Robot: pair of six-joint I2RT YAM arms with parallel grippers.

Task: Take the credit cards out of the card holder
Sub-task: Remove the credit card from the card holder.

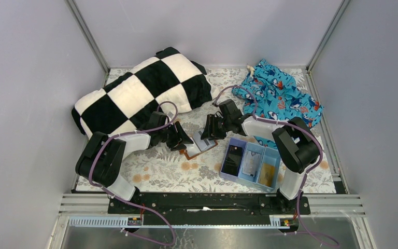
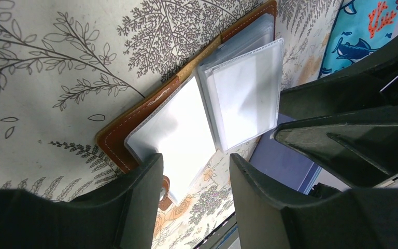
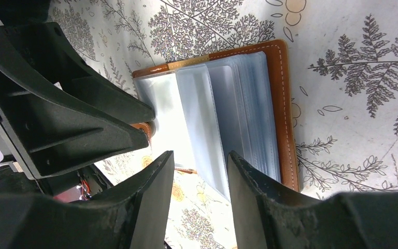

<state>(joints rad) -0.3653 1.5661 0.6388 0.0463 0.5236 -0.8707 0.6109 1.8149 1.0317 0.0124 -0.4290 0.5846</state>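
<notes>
Leafing through sleeves looks like our step: left gripper (image 2: 196, 158) and right gripper (image 3: 201, 154) both stand open, card holder (image 3: 285, 104) spread beneath them. Pale card (image 1: 252, 163) and orange-gold card (image 1: 268, 168) lie in the tray (image 1: 246, 181) beside the right gripper. Next, we would pinch 1 sleeve.

Brown card holder (image 3: 285, 104), checkered black-and-white pillow (image 1: 140, 91)

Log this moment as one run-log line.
card holder open, visible sleeves look empty | pale card, orange card in blue tray | left gripper open over holder | right gripper open over holder
</notes>
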